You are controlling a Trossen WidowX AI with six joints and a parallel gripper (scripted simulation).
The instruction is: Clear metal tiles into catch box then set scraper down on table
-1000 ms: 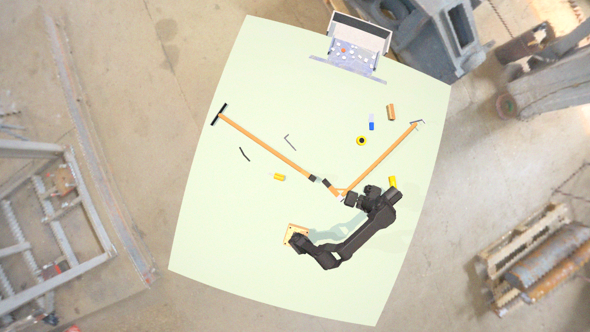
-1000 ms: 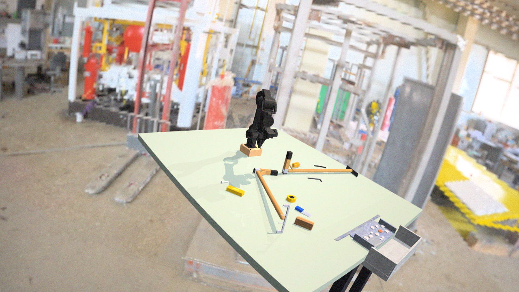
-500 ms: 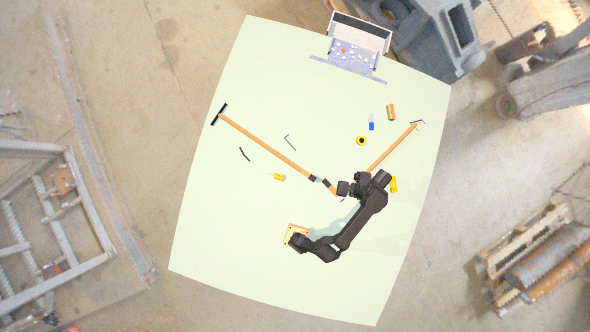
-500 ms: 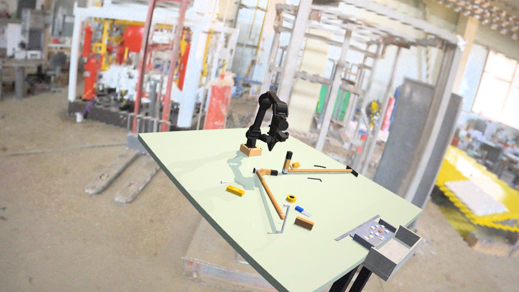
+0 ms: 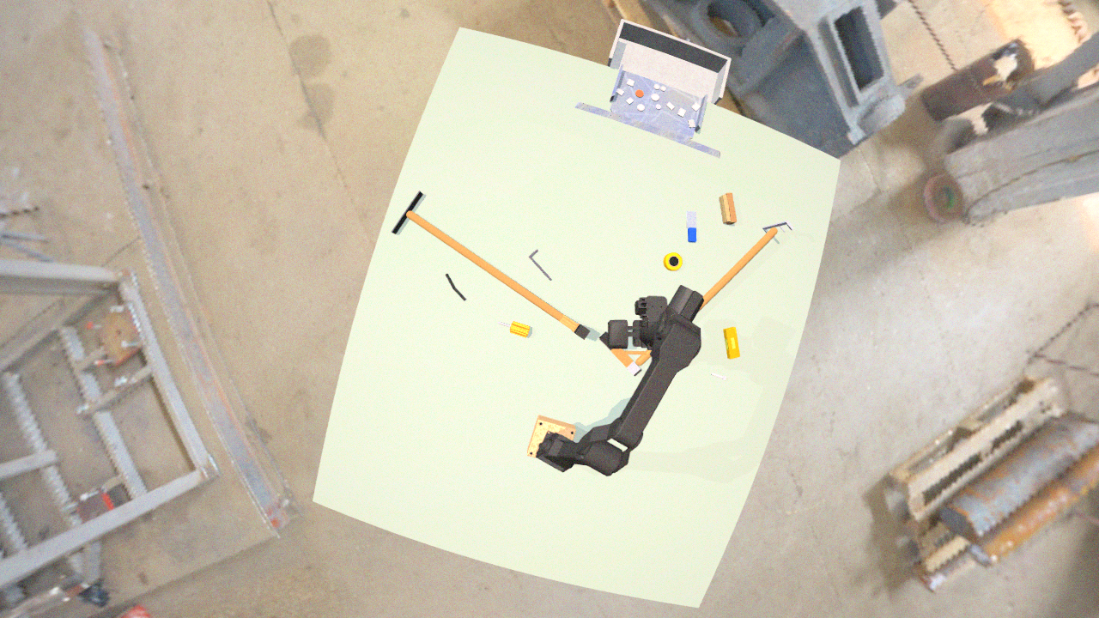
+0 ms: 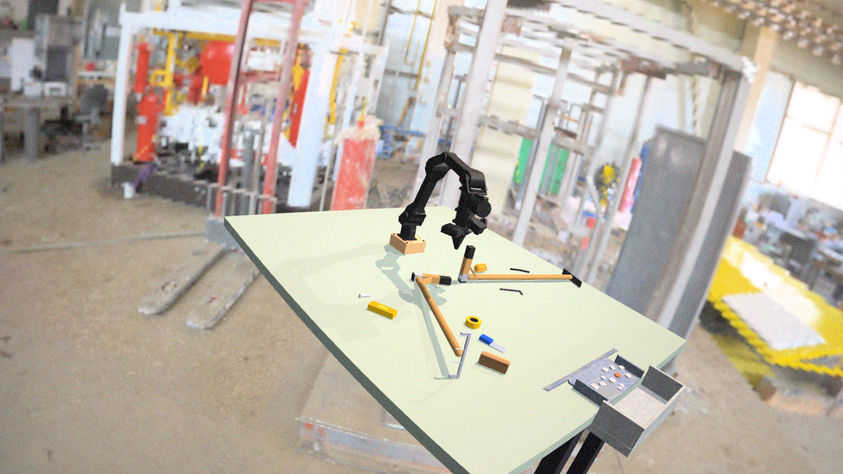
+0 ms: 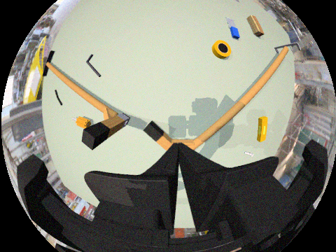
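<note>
The end effector (image 5: pixel 605 338) (image 6: pixel 458 244) (image 7: pixel 178 147) is clenched with nothing between its fingers, above the bench (image 5: pixel 461 499) (image 6: pixel 530 330) (image 7: pixel 150 45). Two long-handled tools lie there: a black-bladed one (image 5: pixel 495 270) (image 6: pixel 518 276) (image 7: pixel 82 92) and a metal-ended one (image 5: pixel 737 269) (image 6: pixel 437 315) (image 7: pixel 259 87); I cannot tell which is the scraper. Small pale tiles (image 5: pixel 681 112) (image 6: pixel 602 383) and an orange disc (image 5: pixel 639 93) (image 6: pixel 618 374) sit on the plate (image 5: pixel 657 123) (image 6: pixel 583 377), beside the catch box (image 5: pixel 668 65) (image 6: pixel 616 425).

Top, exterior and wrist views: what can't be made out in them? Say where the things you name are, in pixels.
- Top: part of the shaft (image 5: pixel 737 269) (image 6: pixel 438 318) (image 7: pixel 259 87) with the thin metal bracket, hidden by the arm (image 5: pixel 652 391) (image 6: pixel 423 193).
- Exterior: part of the catch box (image 5: pixel 670 45) (image 6: pixel 616 427) floor, behind its near wall.
- Wrist: the bench plate's (image 5: pixel 652 126) (image 6: pixel 583 375) surface, cut off by the top edge.
- Top, exterior: thickness of the tiles (image 5: pixel 654 97) (image 6: pixel 602 383), too small.
</note>
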